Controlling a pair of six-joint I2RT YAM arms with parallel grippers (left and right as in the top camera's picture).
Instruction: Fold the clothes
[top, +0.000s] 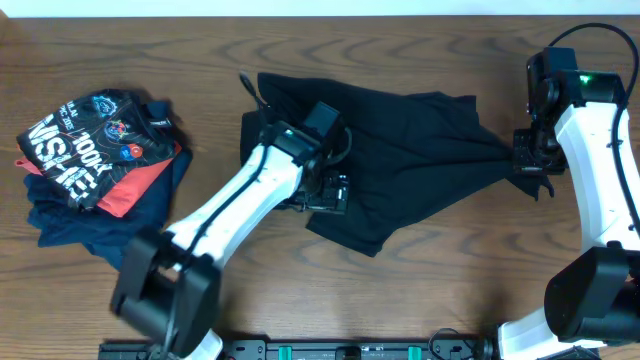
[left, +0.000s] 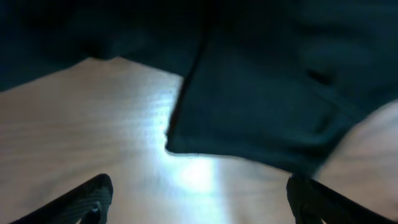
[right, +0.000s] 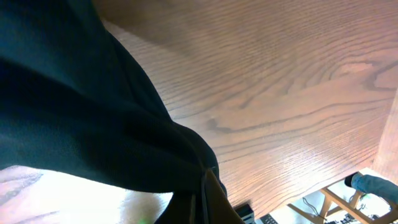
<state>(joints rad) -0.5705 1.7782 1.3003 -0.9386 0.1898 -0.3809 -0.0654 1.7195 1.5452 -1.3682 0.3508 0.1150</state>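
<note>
Left end effector (left: 199, 202) spread wide, empty, above worktop (top: 450, 290) at front edge of black polo shirt (top: 410, 140), mid-worktop. Right end effector (top: 528, 158) pinches its right corner. Garment pile (top: 90, 160) far left, apart; open wood in front.

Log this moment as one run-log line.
black polo shirt: rumpled on table, not yet folded | left end effector: open, empty, over its edge | right end effector: shut on black polo shirt, fabric drawn taut
</note>
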